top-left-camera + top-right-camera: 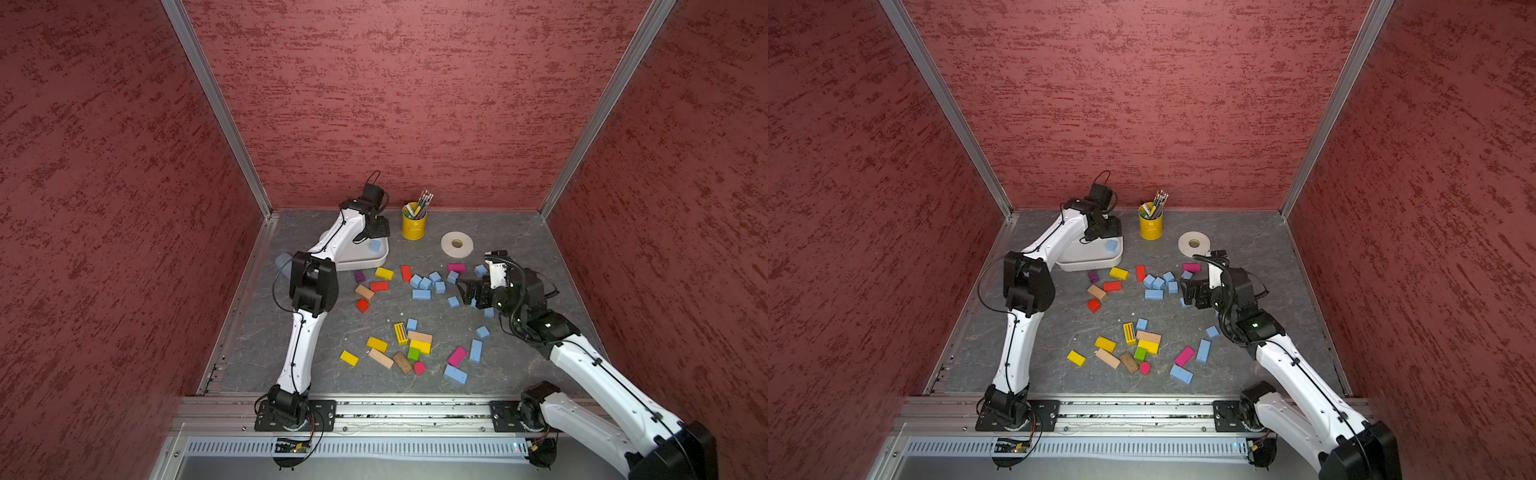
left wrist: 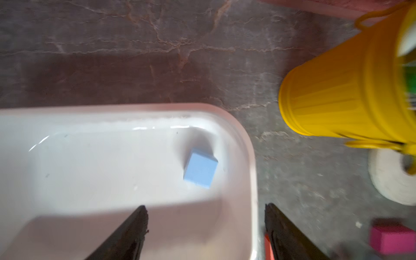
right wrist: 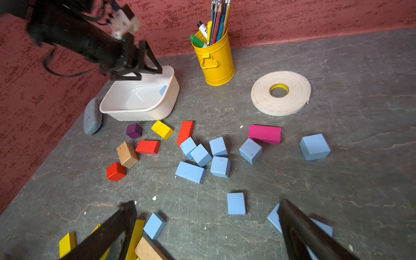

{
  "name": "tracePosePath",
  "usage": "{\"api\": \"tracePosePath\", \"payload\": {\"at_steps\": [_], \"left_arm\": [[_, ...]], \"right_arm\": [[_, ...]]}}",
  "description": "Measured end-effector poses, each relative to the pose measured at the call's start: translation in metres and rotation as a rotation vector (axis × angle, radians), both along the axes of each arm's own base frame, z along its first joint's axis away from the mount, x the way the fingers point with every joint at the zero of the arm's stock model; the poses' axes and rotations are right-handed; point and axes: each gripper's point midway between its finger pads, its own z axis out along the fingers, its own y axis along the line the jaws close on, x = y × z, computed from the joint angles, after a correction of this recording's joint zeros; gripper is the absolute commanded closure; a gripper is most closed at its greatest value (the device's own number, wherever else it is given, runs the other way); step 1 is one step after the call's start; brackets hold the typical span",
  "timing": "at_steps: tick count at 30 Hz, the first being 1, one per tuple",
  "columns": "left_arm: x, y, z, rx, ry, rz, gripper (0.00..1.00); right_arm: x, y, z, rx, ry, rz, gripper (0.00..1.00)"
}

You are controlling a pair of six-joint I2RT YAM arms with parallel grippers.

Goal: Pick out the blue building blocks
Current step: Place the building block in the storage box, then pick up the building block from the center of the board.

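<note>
Underneath, grey veined tabletop (image 1: 519,232); red walls (image 1: 395,104).

**Even overhead light, blur only at the wrists**

In both top views the light is bright, even and diffuse, falling from above. The coloured blocks (image 1: 419,347) cast short, soft shadows on the grey worktop (image 1: 519,232). The wide lens splays the aluminium wall posts (image 1: 219,108) outward toward the upper corners.

In the left wrist view the white tub (image 2: 247,144) carries a thin streak of glare along its inner wall and a broad soft shadow across its floor. The yellow can (image 2: 333,94), tape roll (image 2: 389,182) and pink block (image 2: 391,238) are smeared.

The right wrist view is sharp mid-worktop. Only the right gripper (image 3: 207,203) and the left arm (image 3: 78,38) are blurred.
</note>
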Motion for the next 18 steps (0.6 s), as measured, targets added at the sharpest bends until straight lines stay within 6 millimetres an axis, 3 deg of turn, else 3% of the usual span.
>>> {"api": "tracePosePath", "payload": {"at_steps": [3, 5, 8, 10, 15, 18], "left_arm": [[-0.024, -0.001, 0.069, -0.054, -0.137, -0.014, 0.01], [-0.044, 0.001, 0.108, -0.091, -0.225, -0.023, 0.0], [-0.076, 0.005, 0.146, -0.138, -0.317, -0.033, 0.0], [-0.095, 0.011, 0.153, -0.156, -0.342, -0.03, 0.0], [-0.133, 0.021, 0.145, -0.185, -0.339, -0.022, 0.0], [-0.166, 0.024, 0.122, -0.234, -0.308, -0.027, 0.0]], "right_arm": [[0.003, -0.005, 0.0, -0.013, -0.005, -0.03, 0.01], [0.004, -0.009, -0.001, -0.024, -0.009, -0.054, 0.01], [0.007, -0.015, -0.002, -0.035, -0.011, -0.089, 0.01], [0.009, -0.019, -0.003, -0.037, -0.01, -0.119, 0.01], [0.012, -0.028, -0.008, -0.046, -0.008, -0.175, 0.01], [0.014, -0.032, -0.009, -0.053, -0.013, -0.204, 0.01]]}}
